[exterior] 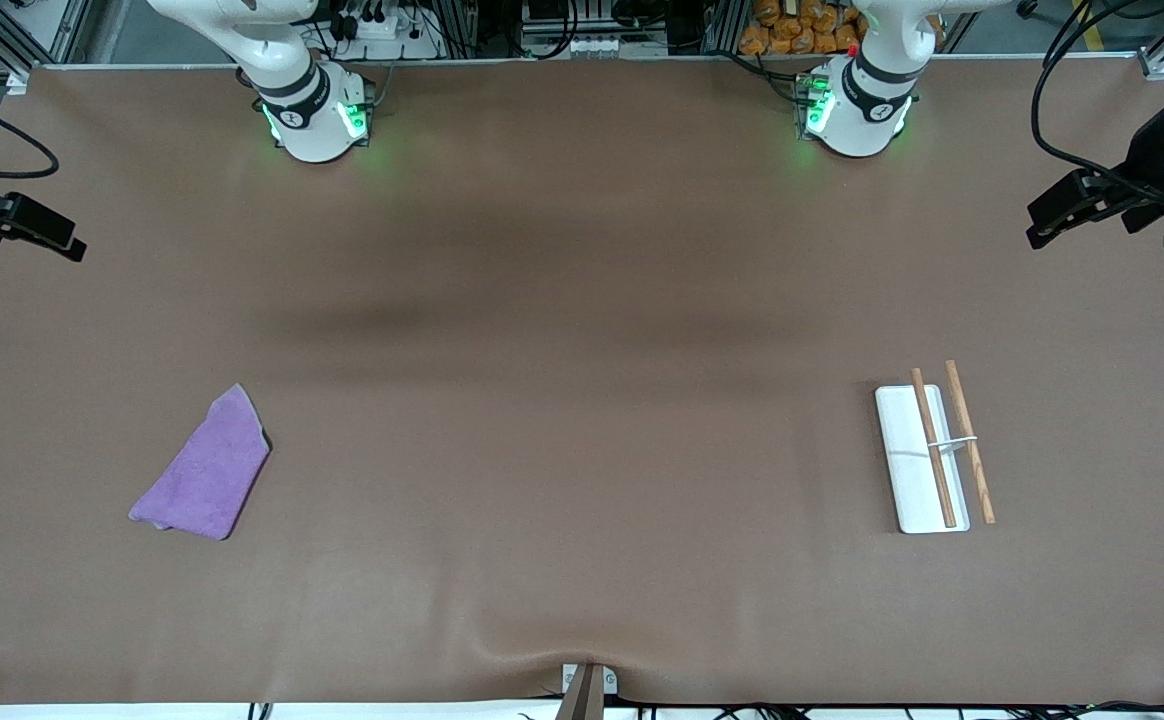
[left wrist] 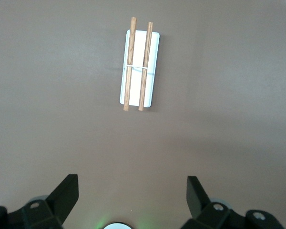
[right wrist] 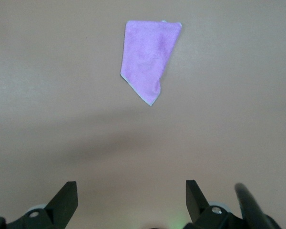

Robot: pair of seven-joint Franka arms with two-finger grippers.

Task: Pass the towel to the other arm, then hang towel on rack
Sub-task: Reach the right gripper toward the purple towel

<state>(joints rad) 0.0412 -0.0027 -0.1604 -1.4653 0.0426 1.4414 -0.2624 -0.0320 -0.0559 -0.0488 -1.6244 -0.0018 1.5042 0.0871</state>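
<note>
The purple towel (exterior: 204,468) lies flat and folded on the brown table toward the right arm's end, fairly near the front camera. It also shows in the right wrist view (right wrist: 150,59). The rack (exterior: 927,455), a white base with two wooden rods and a thin metal crossbar, stands toward the left arm's end. It also shows in the left wrist view (left wrist: 139,67). My left gripper (left wrist: 132,191) is open and empty, high over the table, with the rack well below it. My right gripper (right wrist: 131,191) is open and empty, high over the table, with the towel well below it. Both hands show in the front view.
The two arm bases (exterior: 314,115) (exterior: 857,110) stand at the table's back edge. My black grippers reach in over the table at the right arm's end (exterior: 17,225) and the left arm's end (exterior: 1092,205). A small bracket (exterior: 587,685) sits at the front edge.
</note>
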